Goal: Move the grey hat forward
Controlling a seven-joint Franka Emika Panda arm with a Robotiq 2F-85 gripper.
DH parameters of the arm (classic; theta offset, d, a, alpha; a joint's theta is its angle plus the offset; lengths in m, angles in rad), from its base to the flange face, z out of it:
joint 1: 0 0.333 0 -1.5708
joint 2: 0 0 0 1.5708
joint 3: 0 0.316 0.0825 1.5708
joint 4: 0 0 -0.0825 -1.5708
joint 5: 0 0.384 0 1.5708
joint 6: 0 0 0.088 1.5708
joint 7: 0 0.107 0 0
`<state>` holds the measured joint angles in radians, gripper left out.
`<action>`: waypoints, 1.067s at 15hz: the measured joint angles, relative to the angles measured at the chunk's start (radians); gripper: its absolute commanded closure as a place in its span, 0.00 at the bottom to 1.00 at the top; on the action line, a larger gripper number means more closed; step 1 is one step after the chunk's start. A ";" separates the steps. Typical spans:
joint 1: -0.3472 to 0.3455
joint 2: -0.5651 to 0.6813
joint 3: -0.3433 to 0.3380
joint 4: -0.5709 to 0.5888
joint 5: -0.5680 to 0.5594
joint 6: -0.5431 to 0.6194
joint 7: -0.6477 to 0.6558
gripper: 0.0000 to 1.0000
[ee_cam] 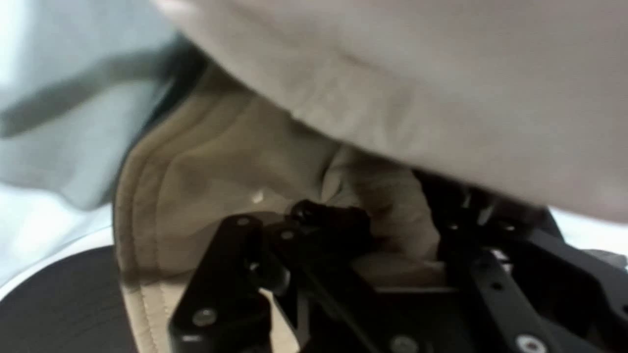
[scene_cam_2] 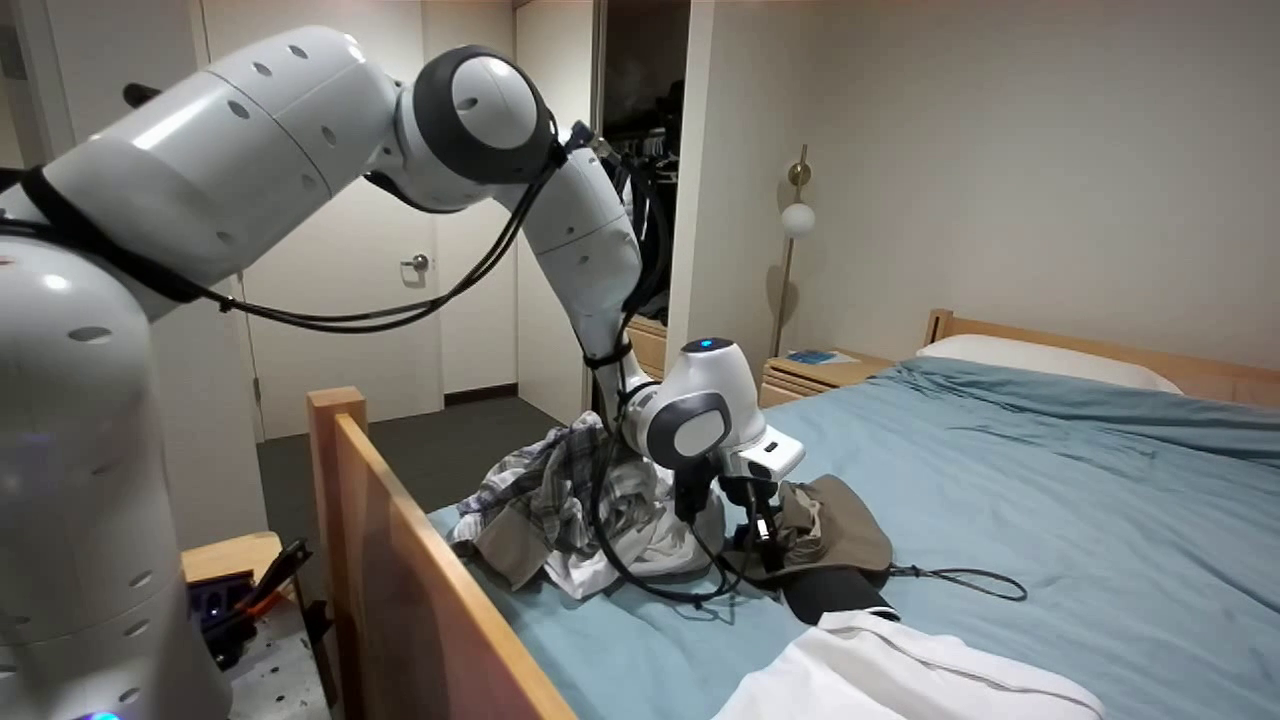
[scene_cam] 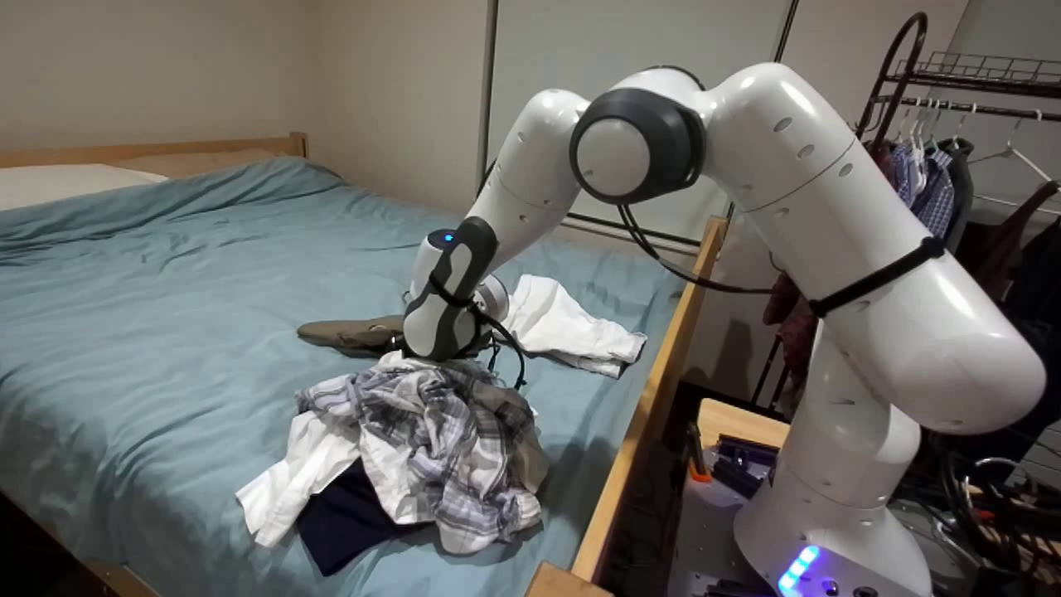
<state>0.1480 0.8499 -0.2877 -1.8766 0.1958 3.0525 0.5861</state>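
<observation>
Wide-brim hat (scene_cam_2: 828,525): lying mostly farther from footboard (scene_cam_2: 430,590) than gripper (ee_cam: 402,215).
Gripper: astride hat fabric; cannot tell if clamped.

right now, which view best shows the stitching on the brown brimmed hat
The wrist view: close up, stitching shows in rows along the brim. Both exterior views show the brown brimmed hat, but too small to make out stitching.

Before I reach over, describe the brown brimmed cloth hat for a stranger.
Find the wooden bed with blue bedding. Beside its heap of plaid and white clothes lies the hat; its brown colour sets it apart from the curved black visor partly underneath.
</observation>
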 measured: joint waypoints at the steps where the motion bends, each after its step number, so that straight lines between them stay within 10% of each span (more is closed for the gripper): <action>1: 0.000 0.000 -0.001 0.005 0.000 0.001 -0.001 0.94; 5: -0.011 -0.047 0.029 -0.020 0.000 -0.051 -0.037 0.94; 16: 0.247 -0.467 -0.039 -0.600 -0.018 -0.118 0.113 0.93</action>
<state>0.3948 0.3829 -0.3271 -2.4768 0.1777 2.9342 0.6992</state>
